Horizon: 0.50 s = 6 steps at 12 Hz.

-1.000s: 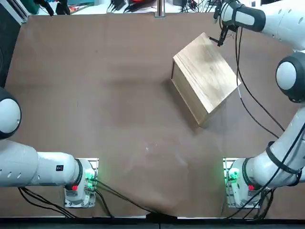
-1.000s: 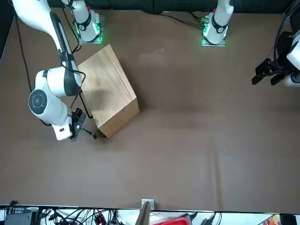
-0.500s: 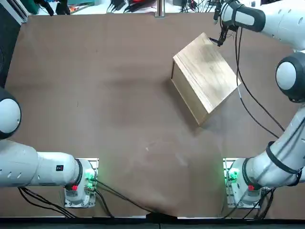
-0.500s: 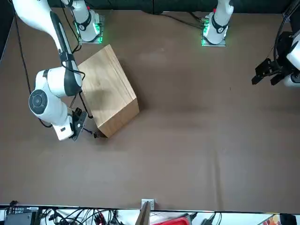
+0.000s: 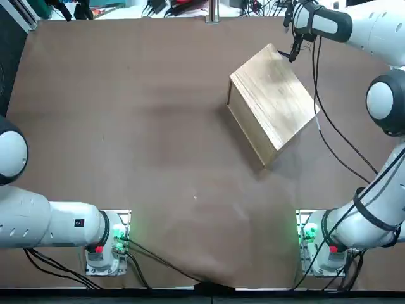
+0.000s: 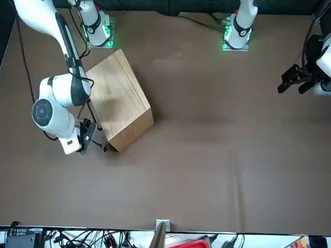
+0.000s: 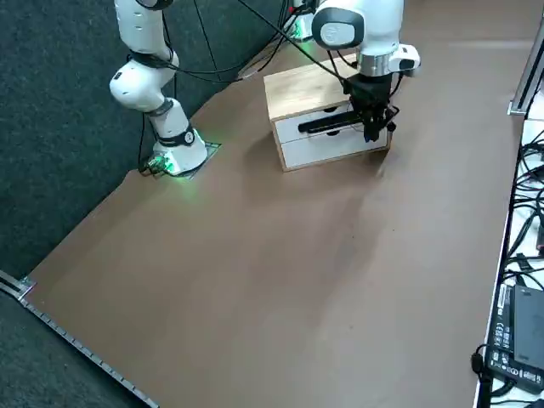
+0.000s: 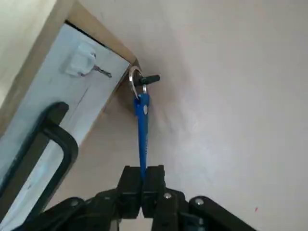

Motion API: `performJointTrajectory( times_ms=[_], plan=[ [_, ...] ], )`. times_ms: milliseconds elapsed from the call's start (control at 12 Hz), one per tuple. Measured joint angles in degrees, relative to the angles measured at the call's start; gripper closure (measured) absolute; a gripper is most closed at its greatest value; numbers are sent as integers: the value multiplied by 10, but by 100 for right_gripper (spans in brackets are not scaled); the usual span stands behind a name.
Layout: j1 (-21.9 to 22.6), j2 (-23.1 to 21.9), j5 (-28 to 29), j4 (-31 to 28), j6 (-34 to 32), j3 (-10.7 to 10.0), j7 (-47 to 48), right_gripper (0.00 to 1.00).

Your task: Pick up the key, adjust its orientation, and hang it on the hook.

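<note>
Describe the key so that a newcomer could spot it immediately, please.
Find the wooden box, then its white drawer front. Just past that front's edge, the right end effector grips the key. It is the slim blue piece with a silver ring, unlike the thick black handle nearby.

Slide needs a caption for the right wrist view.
Right gripper shut on blue key tag, metal ring at box's corner.

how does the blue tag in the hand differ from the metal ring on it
The blue tag is long and flat, whereas the ring is round and open. The tag's lower end sits in the right hand; the ring is clear of the hand. Both are joined together.
</note>
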Motion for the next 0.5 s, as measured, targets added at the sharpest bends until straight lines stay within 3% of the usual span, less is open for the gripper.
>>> performJointTrajectory(
  times_ms=[500],
  plan=[
    [1, 0, 8, 0, -25, 2, 0, 96]
  ],
)
